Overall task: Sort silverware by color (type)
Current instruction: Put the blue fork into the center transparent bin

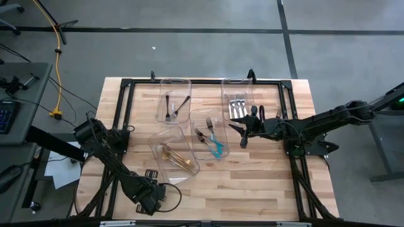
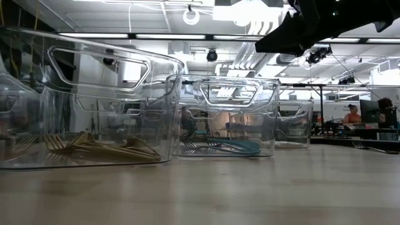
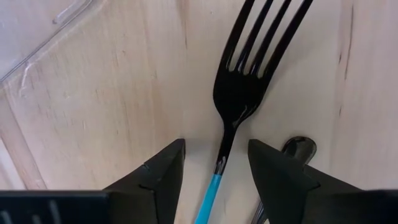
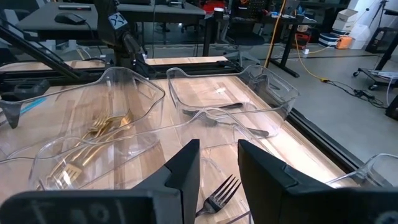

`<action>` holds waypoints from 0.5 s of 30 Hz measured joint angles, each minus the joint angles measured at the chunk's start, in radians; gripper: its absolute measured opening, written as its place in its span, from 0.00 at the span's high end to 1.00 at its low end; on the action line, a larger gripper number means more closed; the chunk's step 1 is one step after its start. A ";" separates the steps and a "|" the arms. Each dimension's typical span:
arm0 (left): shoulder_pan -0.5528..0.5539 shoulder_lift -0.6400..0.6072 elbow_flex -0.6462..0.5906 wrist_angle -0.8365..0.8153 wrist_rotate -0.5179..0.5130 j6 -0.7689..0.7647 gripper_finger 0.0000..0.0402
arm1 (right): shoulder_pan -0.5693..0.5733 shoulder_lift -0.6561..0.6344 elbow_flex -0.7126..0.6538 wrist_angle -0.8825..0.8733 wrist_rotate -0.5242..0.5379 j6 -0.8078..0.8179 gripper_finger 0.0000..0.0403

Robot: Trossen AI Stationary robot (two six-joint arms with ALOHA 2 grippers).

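My left gripper points down near the table's front edge, open. Its fingers stand on either side of a fork with a black head and teal handle that lies flat on the wood; a gap shows on both sides. The high view hides this fork under the arm. A dark rounded utensil end lies beside one finger. My right gripper hovers open between the bins, with nothing between its fingers. Black forks, silver forks, teal-handled pieces and gold pieces lie in clear bins.
Four clear bins stand mid-table: black, silver, teal, gold. In the low view the gold bin is nearest and the right arm hangs above. A black frame rims the table. A person sits far off.
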 joint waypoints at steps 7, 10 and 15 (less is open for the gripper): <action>0.002 0.001 0.000 -0.017 -0.010 0.001 0.77 | 0.000 0.000 0.000 0.000 -0.001 0.000 0.74; 0.004 0.001 0.000 -0.027 -0.011 0.002 0.90 | 0.000 0.000 0.000 0.000 -0.001 0.000 0.74; 0.014 0.001 -0.001 -0.031 -0.006 0.003 0.97 | 0.000 0.000 0.000 0.000 -0.002 0.000 0.74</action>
